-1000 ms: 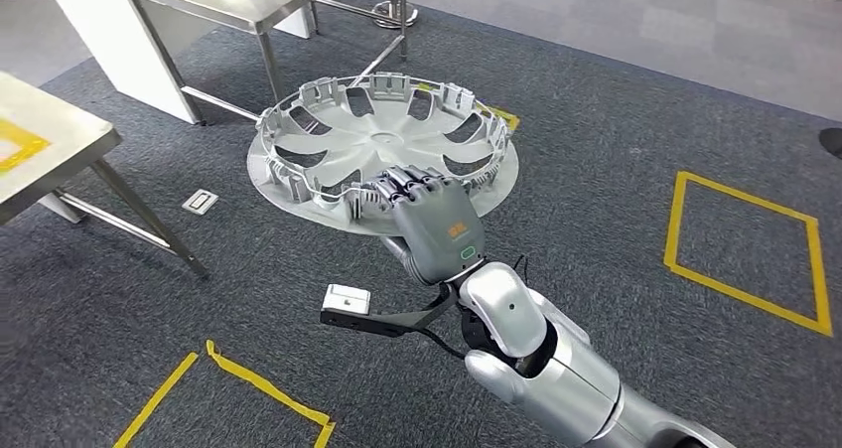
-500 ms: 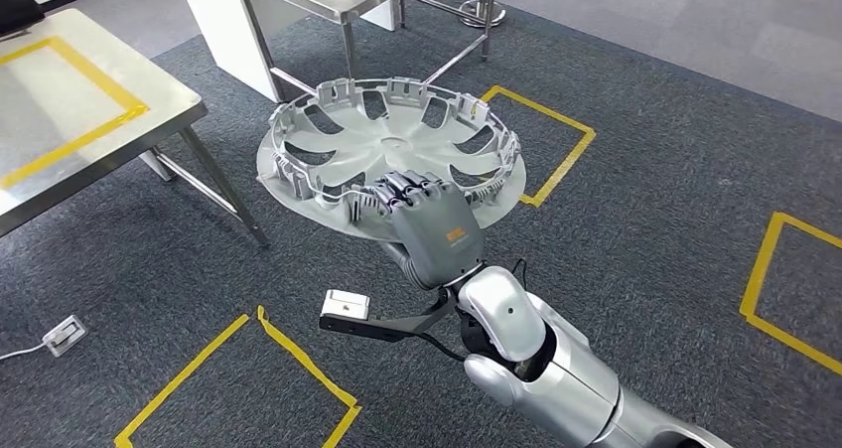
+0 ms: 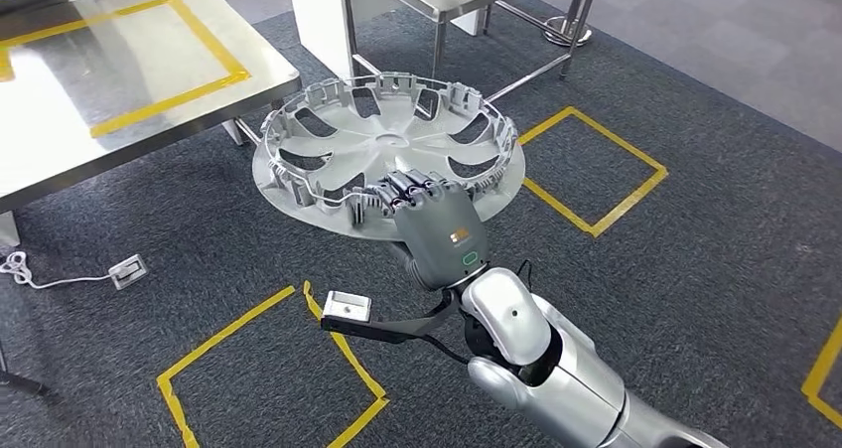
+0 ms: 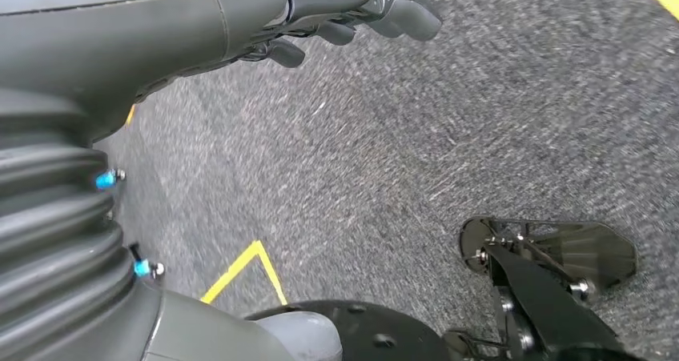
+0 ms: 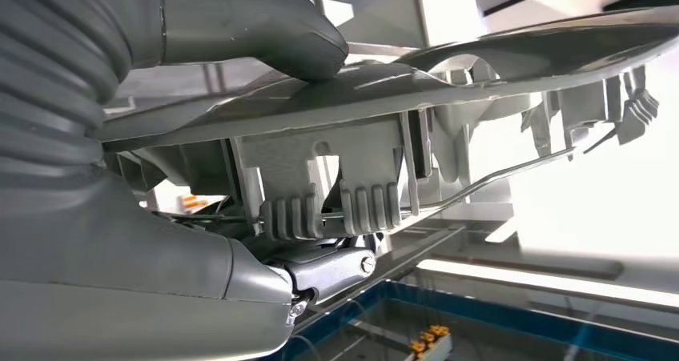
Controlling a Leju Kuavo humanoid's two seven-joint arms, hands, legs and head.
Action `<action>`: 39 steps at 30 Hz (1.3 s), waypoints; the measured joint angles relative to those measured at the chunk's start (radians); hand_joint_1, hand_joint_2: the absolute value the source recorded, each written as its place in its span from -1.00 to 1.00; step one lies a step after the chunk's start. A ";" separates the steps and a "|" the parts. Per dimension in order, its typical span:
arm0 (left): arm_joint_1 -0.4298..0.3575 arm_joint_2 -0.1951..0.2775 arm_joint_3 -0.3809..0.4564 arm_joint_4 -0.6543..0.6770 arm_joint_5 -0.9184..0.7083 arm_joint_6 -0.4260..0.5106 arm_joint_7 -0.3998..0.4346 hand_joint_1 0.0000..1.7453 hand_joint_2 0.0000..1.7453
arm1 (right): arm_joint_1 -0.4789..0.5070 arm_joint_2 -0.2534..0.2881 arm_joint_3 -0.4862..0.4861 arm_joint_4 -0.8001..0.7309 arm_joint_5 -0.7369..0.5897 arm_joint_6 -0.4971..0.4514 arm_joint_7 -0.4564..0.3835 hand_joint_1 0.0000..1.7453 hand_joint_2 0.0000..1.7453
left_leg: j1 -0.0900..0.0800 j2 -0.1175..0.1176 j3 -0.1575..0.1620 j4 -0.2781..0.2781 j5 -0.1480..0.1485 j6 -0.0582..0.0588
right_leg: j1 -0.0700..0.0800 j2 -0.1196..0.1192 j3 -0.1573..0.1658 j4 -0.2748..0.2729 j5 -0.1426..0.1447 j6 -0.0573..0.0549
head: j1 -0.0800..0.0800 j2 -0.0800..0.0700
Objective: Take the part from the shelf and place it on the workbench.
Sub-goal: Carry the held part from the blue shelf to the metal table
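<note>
Whole view has swung round since a moment ago, so that's the robot turning, not stuff moving: the steel table [image 3: 129, 80] with the yellow tape outline has slid right, further into view, and a socket box [image 3: 128, 269] with a white cable is on the carpet at the left now. Relative to the robot, the right hand [image 3: 437, 224] hasn't budged. It's clamped on the near rim of the part [image 3: 382, 145], a big grey wheel cover carried roughly flat with its ribbed, clip-lined side facing up, out in front over the dark carpet and just beside the table's corner, not resting on anything. Fingers curl over the rim from above; from the wrist cam you can see the thumb [image 5: 264, 33] pressed on the opposite face of the cover, so it's a proper pinch.

Left hand [image 4: 240, 25] hangs over the carpet with nothing in it, fingers loosely bent but apart.

Yellow tape squares are marked on the floor, one just beyond the part to the right, another near the robot's side. A second table's legs stand at the top.
</note>
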 joint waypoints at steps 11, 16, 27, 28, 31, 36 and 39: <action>-0.001 -0.005 0.006 0.000 0.007 -0.012 0.017 -1.00 1.00 | 0.008 0.008 -0.002 -0.023 0.029 0.018 0.017 1.00 1.00 | 0.000 0.024 -0.076 0.109 -0.057 -0.058 | -0.006 0.017 0.127 -0.290 0.127 -0.044 | -0.008 0.000; -0.002 0.000 0.008 -0.001 0.007 -0.016 0.020 -1.00 1.00 | 0.021 0.010 -0.004 -0.034 0.041 0.021 0.021 1.00 1.00 | 0.005 0.069 -0.109 0.207 -0.075 -0.073 | -0.003 -0.064 0.130 -0.288 0.121 -0.045 | -0.010 0.000; -0.005 0.003 0.008 -0.004 -0.005 -0.020 0.008 -1.00 1.00 | 0.045 0.017 -0.025 -0.061 0.049 0.020 0.019 1.00 1.00 | 0.000 0.064 -0.008 -0.001 0.005 0.002 | -0.001 -0.018 0.061 -0.094 -0.006 0.005 | -0.001 0.000; -0.006 0.003 0.008 -0.004 -0.005 -0.020 0.007 -1.00 1.00 | 0.049 0.017 -0.029 -0.061 0.049 0.019 0.019 1.00 1.00 | -0.001 0.049 -0.009 0.000 0.006 0.003 | -0.001 -0.007 0.030 -0.032 -0.029 0.006 | 0.000 0.000; -0.005 0.003 0.008 -0.004 -0.004 -0.020 0.006 -1.00 1.00 | 0.054 0.015 -0.034 -0.062 0.050 0.019 0.019 1.00 1.00 | -0.001 0.007 -0.010 0.003 0.008 0.002 | -0.002 0.002 0.025 -0.036 0.012 0.002 | 0.000 0.000; -0.005 0.003 0.008 -0.005 -0.002 -0.020 0.006 -1.00 1.00 | 0.052 0.014 -0.045 -0.067 0.032 0.015 0.013 1.00 1.00 | -0.005 -0.033 -0.019 0.009 0.012 -0.013 | -0.003 0.035 0.120 -0.262 0.106 -0.010 | 0.001 0.000; -0.005 0.005 0.008 -0.005 -0.002 -0.019 0.006 -1.00 1.00 | 0.050 0.014 -0.051 -0.067 0.016 0.012 0.011 1.00 1.00 | -0.002 -0.032 -0.020 0.004 0.015 -0.016 | 0.000 0.035 0.117 -0.265 0.110 -0.013 | 0.001 0.000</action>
